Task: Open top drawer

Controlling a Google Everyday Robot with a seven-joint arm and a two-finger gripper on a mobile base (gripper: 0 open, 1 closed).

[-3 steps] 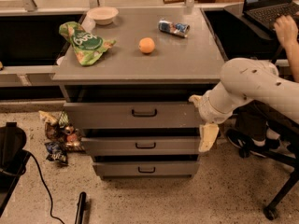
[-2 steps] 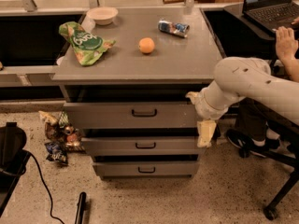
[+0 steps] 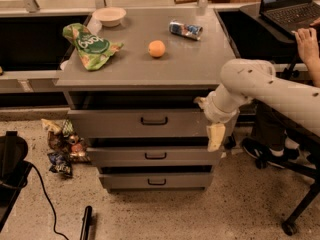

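Currently top drawer's [image 3: 110, 124] right end sits behind the claw [image 3: 214, 132].

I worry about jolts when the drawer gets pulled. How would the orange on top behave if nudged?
The orange looks round and sits loose on the flat cabinet top, so it would probably roll freely. It looks small and whole, so probably light, not fragile. The gripper hangs at the top drawer right end, away from the handle.
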